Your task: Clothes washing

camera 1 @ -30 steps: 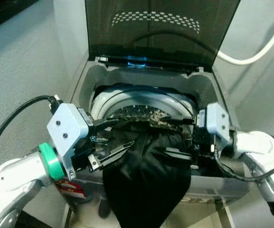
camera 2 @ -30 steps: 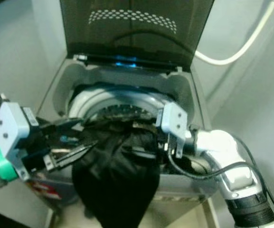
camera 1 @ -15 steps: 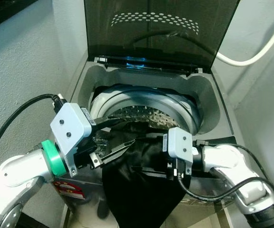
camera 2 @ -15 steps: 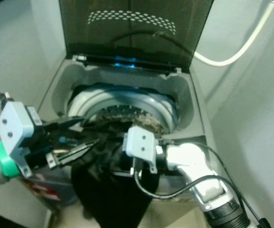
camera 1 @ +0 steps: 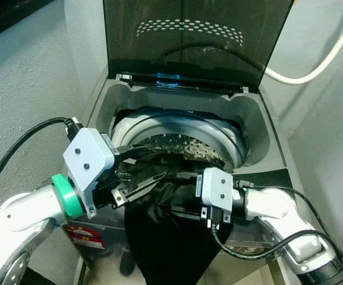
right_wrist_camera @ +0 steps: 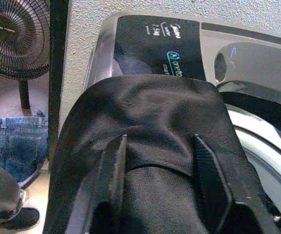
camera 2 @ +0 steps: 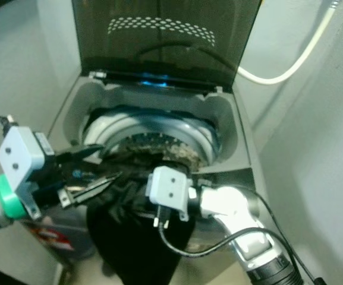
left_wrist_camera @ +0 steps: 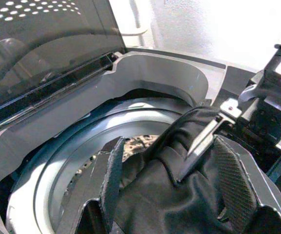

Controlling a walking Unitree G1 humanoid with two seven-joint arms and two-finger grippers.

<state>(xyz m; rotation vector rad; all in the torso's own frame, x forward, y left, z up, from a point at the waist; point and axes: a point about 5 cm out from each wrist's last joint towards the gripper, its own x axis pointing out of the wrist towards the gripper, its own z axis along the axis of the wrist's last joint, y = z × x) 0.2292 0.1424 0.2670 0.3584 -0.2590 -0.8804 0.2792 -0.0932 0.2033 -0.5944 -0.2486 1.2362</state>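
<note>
Black garment [camera 1: 171,237] draped over front rim of washing machine [camera 1: 260,127], part inside drum, rest hanging down front. Left gripper [camera 1: 140,177] at rim's left, fingers spread, garment fold between. Right gripper [camera 1: 180,199] at front rim, fingers spread, resting on cloth. Lid [camera 1: 189,35] up.

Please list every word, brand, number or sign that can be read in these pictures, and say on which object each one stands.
"Midea": washing machine's black control panel, small, only just legible.
"on·to…": beside a round blue icon, same panel; the rest is cut off by the black garment.
Smaller print under it: too blurred to read.
Red sticker on the machine's front: unreadable.
White print on the left hand: too small to read.
</note>
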